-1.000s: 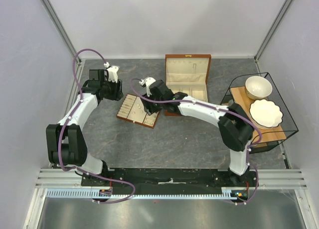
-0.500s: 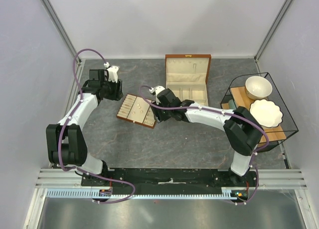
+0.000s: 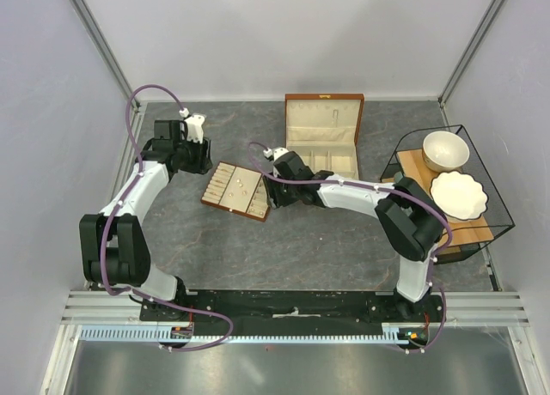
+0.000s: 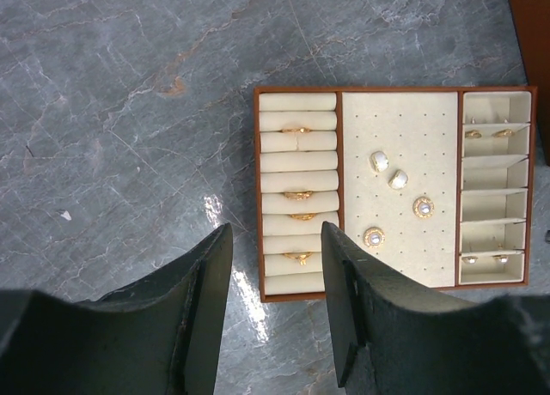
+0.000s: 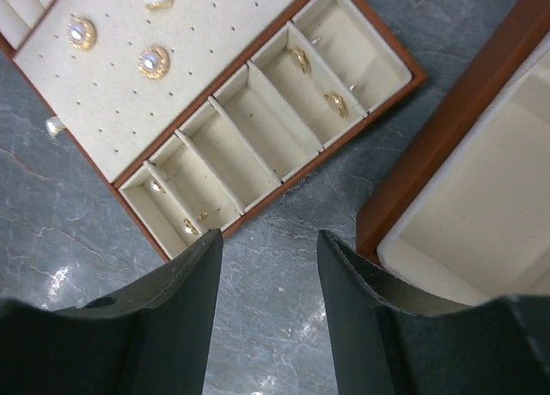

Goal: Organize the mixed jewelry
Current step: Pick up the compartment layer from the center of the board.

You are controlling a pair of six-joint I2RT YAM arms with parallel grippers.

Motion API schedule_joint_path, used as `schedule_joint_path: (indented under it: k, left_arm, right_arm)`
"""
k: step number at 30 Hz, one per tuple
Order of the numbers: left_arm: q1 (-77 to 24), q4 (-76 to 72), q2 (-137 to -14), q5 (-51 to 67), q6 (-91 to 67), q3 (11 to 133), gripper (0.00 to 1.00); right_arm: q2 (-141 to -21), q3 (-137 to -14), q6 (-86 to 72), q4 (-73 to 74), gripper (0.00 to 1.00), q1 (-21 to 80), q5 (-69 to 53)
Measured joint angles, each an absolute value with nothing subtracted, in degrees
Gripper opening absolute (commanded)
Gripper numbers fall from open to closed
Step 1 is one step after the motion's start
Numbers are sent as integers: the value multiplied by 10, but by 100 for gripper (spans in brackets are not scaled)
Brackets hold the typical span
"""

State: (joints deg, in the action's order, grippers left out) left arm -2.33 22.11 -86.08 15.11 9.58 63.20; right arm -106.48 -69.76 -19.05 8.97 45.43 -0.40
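The mixed jewelry lies in a flat cream tray [image 3: 225, 185] left of centre. Gold rings [image 4: 298, 195] sit in its rolls, round pearl studs [image 4: 388, 169] on the dotted pad, and small gold pieces [image 5: 301, 60] in the side compartments. A pale knob sits on the tray's front side. My left gripper [image 4: 276, 232] hangs open over the tray's ring-roll edge, holding nothing. My right gripper [image 5: 268, 238] is open and empty above bare table between the tray and the wooden box [image 5: 481, 197].
The brown cream-lined box [image 3: 322, 137] stands open at the back centre, close to the tray's right corner. A black wire rack [image 3: 498, 208] at the right holds a bowl [image 3: 445, 150] and a scalloped plate [image 3: 458, 195]. Pale walls enclose the grey marbled table.
My right gripper has moved off the tray to the right, toward the wooden box, with nothing in it. The left arm has not moved.
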Motion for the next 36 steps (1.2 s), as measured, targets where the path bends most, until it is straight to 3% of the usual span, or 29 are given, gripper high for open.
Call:
schedule_joint_path:
  k: [36]
  left_arm:
    - [-23, 209, -861, 156, 96, 615, 53]
  right_arm:
    - [-1155, -750, -268, 76, 51, 431, -70]
